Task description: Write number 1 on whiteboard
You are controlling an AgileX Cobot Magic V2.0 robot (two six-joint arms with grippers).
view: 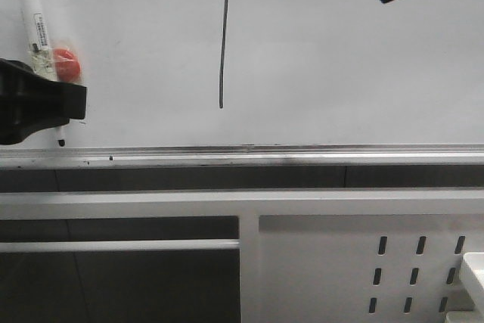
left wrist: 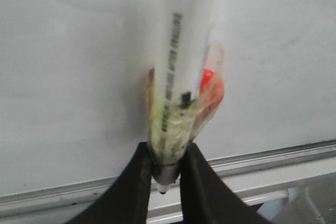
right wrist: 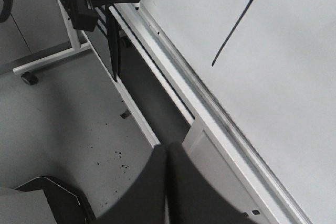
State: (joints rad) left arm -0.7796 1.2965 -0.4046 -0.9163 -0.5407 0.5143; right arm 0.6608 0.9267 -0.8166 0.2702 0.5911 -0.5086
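The number 1 (view: 222, 43) apparently complete on whiteboard (view: 340, 73); left gripper (view: 64, 107) clamps marker (view: 34, 20), best lifted straight off; right gripper (right wrist: 167, 182) closed, empty.

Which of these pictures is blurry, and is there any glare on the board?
Left wrist view: the white marker pen in the left end effector is soft, out of focus. Front view: the thin dark stroke is sharp on the glossy white whiteboard, evenly lit, no glare. Right wrist view: sharp.

Glossy whiteboard (view: 340, 73), brushed metal rail (view: 302, 158), plastic marker (view: 34, 24).
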